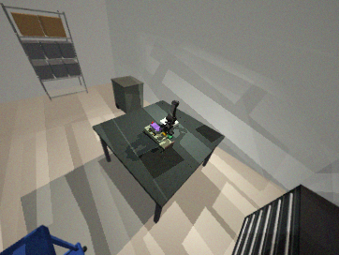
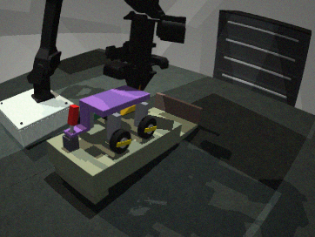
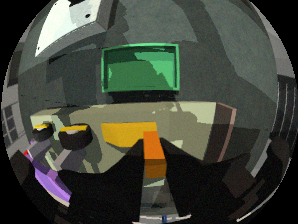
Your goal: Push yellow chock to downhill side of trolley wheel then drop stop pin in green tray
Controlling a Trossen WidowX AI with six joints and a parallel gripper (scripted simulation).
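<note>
Exterior view, pincer [image 2: 139, 88] [image 3: 150, 141]: clamped on the chock's upright orange handle [image 3: 154, 154].
Red-headed stop pin [image 2: 73, 117]: upright at the purple trolley's [image 2: 114, 99] uphill end.
</note>
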